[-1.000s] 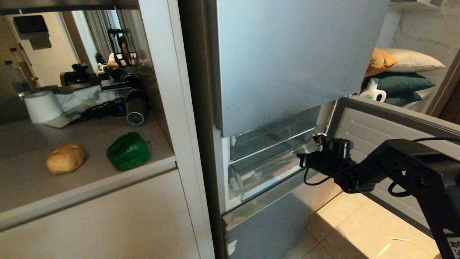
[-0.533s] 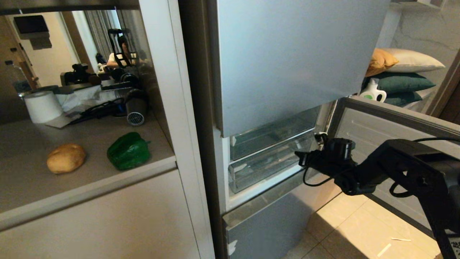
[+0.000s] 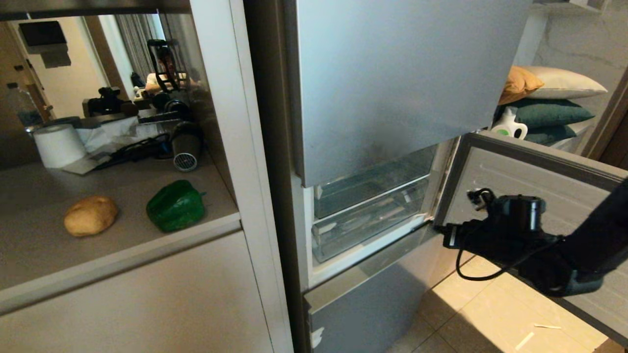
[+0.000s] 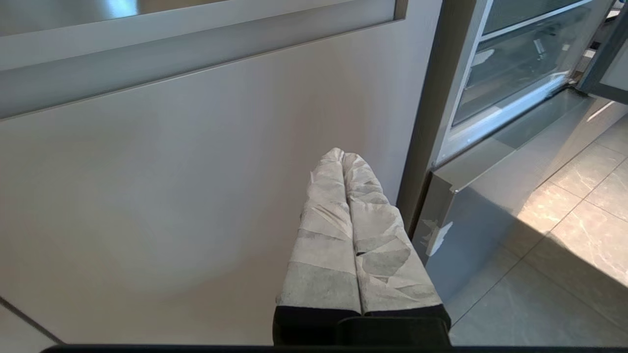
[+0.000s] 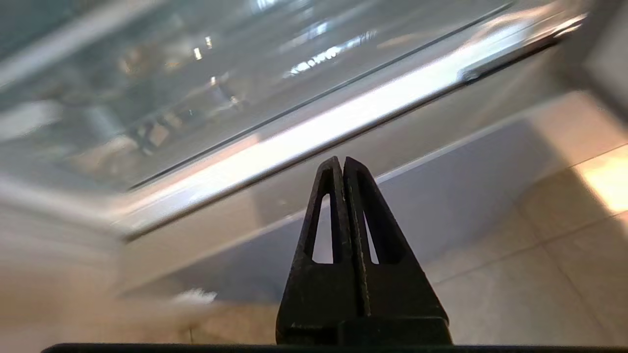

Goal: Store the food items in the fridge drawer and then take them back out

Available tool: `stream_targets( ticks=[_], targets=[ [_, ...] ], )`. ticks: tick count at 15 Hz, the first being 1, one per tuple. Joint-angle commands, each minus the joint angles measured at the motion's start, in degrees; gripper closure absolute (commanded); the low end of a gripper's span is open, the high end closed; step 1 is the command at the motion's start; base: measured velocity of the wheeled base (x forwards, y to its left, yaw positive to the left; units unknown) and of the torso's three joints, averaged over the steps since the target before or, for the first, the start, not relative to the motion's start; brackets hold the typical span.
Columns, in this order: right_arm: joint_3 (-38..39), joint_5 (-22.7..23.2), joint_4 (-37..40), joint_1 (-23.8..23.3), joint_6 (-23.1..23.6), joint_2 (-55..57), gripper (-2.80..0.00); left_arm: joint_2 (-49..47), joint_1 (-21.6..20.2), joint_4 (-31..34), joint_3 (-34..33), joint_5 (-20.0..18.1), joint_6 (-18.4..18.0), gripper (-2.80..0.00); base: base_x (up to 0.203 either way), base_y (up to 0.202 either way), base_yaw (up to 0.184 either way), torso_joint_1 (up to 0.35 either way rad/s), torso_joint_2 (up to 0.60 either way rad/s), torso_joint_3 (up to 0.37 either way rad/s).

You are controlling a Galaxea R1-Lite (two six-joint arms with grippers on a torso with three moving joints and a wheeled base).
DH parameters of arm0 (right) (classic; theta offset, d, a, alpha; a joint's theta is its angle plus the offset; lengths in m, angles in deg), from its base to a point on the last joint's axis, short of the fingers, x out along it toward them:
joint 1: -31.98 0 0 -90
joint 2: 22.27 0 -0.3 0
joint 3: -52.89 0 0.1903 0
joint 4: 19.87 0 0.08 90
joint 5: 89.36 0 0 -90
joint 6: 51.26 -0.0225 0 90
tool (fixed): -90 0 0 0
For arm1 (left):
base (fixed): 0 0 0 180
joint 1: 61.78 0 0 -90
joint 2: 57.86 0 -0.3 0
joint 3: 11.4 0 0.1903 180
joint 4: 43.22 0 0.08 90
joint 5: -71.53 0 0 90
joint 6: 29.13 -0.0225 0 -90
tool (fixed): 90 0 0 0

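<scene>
A tan potato [image 3: 90,215] and a dark green pepper [image 3: 175,206] lie side by side on the counter left of the fridge. The see-through fridge drawer [image 3: 365,220] sits pushed into the middle section, and its pale rail [image 5: 343,117] shows blurred in the right wrist view. My right gripper [image 3: 444,229] hangs in front of the drawer's right end, a short way off it. That gripper [image 5: 342,162] is shut and holds nothing. My left gripper [image 4: 342,156], with taped fingers, is shut and empty, low in front of the cabinet panel.
The middle fridge door [image 3: 530,166] stands swung open to the right, behind my right arm. A paper roll [image 3: 58,144] and cables clutter the back of the counter. A detergent bottle [image 3: 509,125] and pillows [image 3: 554,98] lie beyond the door. Tiled floor [image 3: 490,314] spreads below.
The drawer has slid from partly pulled out back into the fridge. My right gripper has then drawn back to the right, away from the drawer front.
</scene>
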Motion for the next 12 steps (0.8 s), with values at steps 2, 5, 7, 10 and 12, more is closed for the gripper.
stream_targets(
  ticks=[2,5,7,10,12],
  targets=[
    [12.14,0.11,0.31,-3.27,1.86,-24.84,0.00,-0.08,0.00,-0.04,0.00,0.02,0.01,0.00,0.000,0.000,0.000,0.000,0.00,0.000],
    [21.76,-0.17,3.90,-8.78,3.76,-45.62,0.00,-0.08,0.00,-0.04,0.00,0.02,0.01,0.00,0.000,0.000,0.000,0.000,0.00,0.000],
    [27.80,-0.66,7.24,-12.91,4.37,-58.07,0.00,-0.08,0.00,-0.04,0.00,0.02,0.01,0.00,0.000,0.000,0.000,0.000,0.00,0.000],
    [38.65,-0.92,10.27,-19.91,5.47,-71.48,0.00,-0.08,0.00,-0.04,0.00,0.02,0.01,0.00,0.000,0.000,0.000,0.000,0.00,0.000],
    [42.69,-0.93,12.85,-21.34,7.26,-78.17,0.00,-0.08,0.00,-0.04,0.00,0.02,0.01,0.00,0.000,0.000,0.000,0.000,0.00,0.000]
  ],
)
